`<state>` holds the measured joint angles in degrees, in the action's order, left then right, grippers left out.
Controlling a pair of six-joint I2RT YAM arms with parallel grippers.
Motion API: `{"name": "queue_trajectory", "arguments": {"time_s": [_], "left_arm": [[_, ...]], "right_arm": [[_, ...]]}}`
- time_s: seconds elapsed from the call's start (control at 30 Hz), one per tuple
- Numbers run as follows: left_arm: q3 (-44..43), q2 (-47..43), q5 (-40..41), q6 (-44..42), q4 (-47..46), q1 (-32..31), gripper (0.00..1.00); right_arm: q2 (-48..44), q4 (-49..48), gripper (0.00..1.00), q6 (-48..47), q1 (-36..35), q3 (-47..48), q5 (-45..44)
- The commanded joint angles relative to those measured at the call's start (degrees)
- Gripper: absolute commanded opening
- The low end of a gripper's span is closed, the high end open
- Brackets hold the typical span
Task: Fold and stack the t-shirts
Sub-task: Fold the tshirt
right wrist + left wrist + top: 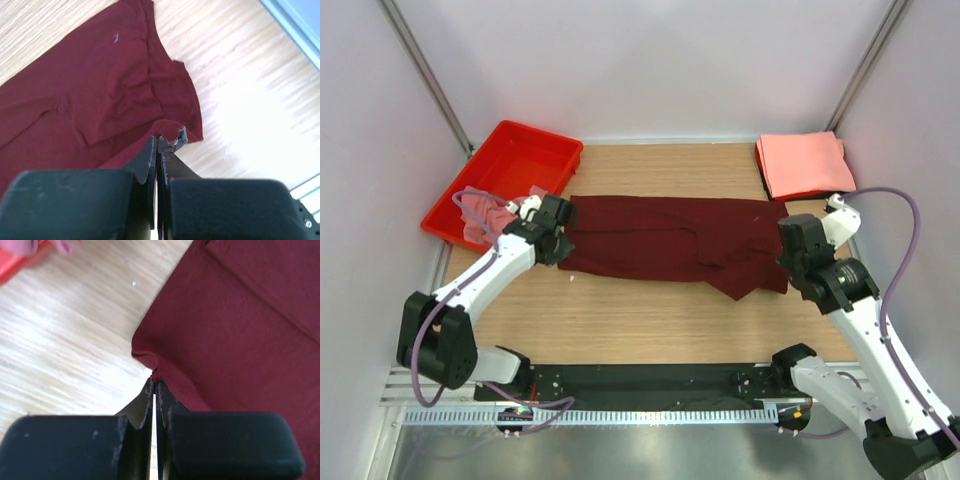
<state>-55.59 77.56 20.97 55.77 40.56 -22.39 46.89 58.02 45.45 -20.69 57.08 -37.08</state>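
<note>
A dark maroon t-shirt (670,245) lies folded lengthwise into a long strip across the middle of the wooden table. My left gripper (560,232) is shut on its left end; the left wrist view shows the cloth edge (155,371) pinched at the fingertips (154,385). My right gripper (790,255) is shut on the shirt's right end; the right wrist view shows the hem (172,131) bunched between the fingertips (159,141). A folded salmon-pink t-shirt (804,163) lies at the back right corner. A dusty pink shirt (480,213) sits crumpled in the tray.
A rigid red plastic tray (525,155) stands at the back left, next to my left arm. White walls close in the table on three sides. A black rail (650,382) runs along the near edge.
</note>
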Motion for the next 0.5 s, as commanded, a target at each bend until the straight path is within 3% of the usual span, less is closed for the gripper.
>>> {"name": "queue_trajectory", "arguments": {"time_s": [0.0,0.23,0.47], "left_arm": [[-5.0,3.5,3.7,-2.1,-1.4,1.0,0.0],[-10.1,10.1,4.5,-3.0,-1.7,2.8,0.0],[-13.1,16.5,4.9,-3.8,-2.7,4.5,0.0]], "right_arm": [[3.5,-7.4,0.01,-6.0,1.4,3.5,-2.1],[10.5,-14.2,0.01,-13.0,8.5,6.5,1.0],[15.6,-19.0,0.01,-16.0,10.0,5.7,5.3]]}}
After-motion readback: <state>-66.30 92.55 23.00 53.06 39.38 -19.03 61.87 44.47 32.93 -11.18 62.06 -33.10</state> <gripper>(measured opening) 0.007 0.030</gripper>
